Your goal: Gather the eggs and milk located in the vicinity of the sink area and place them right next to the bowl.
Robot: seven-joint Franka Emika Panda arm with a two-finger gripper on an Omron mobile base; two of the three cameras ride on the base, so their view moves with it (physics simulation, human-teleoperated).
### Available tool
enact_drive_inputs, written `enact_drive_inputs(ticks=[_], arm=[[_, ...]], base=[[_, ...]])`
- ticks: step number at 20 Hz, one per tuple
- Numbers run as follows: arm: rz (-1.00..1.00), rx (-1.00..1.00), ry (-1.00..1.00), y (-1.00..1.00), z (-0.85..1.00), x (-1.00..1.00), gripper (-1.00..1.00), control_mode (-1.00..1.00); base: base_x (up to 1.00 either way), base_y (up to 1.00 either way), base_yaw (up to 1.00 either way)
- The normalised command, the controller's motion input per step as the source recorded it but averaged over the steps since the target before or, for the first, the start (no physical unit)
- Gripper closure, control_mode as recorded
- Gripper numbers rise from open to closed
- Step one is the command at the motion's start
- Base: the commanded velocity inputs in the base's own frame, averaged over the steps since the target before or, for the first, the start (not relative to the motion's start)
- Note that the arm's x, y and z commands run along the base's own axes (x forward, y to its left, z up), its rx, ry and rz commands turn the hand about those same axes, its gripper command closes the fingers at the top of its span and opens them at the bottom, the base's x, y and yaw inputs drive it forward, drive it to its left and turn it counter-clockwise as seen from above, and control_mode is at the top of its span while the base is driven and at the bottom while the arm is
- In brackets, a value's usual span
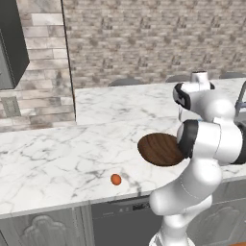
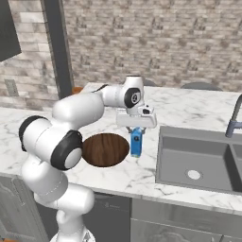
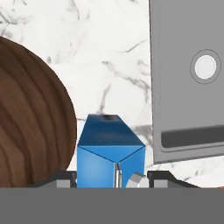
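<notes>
The milk (image 2: pixel 136 142), a small blue carton with a gabled top, stands upright between the bowl and the sink, its base at or just above the marble counter. My gripper (image 2: pixel 136 132) comes down on it from above and is shut on it. In the hand view the milk (image 3: pixel 110 151) fills the gap between the two fingertips (image 3: pixel 65 179). The wide dark-brown wooden bowl (image 2: pixel 105 149) (image 1: pixel 160 149) (image 3: pixel 30 118) lies just left of the carton. One orange-brown egg (image 1: pixel 116 179) rests on the counter left of the bowl, near the front edge.
The grey sink (image 2: pixel 198 160) (image 3: pixel 188 78) with a round drain is recessed right of the carton, and its faucet (image 2: pixel 235 118) rises at the far right. The robot's arm crosses over the bowl's left side. A dark cabinet (image 1: pixel 9 43) hangs at the upper left.
</notes>
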Motion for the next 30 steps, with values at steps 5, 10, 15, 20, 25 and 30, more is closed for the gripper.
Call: enact_drive_inputs(ticks=[5,10,15,20,25,30], arm=[[0.00,0.05,0.00,-0.05,-0.21,0.06,1.00,-1.00],[0.00,0.01,0.00,0.00,-0.10,0.06,1.00,-1.00],[0.00,0.00,0.00,0.00,-0.19,0.09,1.00,-1.00],[0.01,0.00,0.00,0.00,-0.22,0.15,1.00,-1.00],[0.00,0.00,0.00,0.00,-0.13,0.04,1.00,-1.00],[0.00,0.00,0.00,0.00,-0.06,0.00,1.00,-1.00]], base=[[0.00,0.00,0.00],[0.00,0.00,0.00],[0.00,0.00,0.00],[0.00,0.00,0.00],[0.00,0.00,0.00],[0.00,0.00,0.00]])
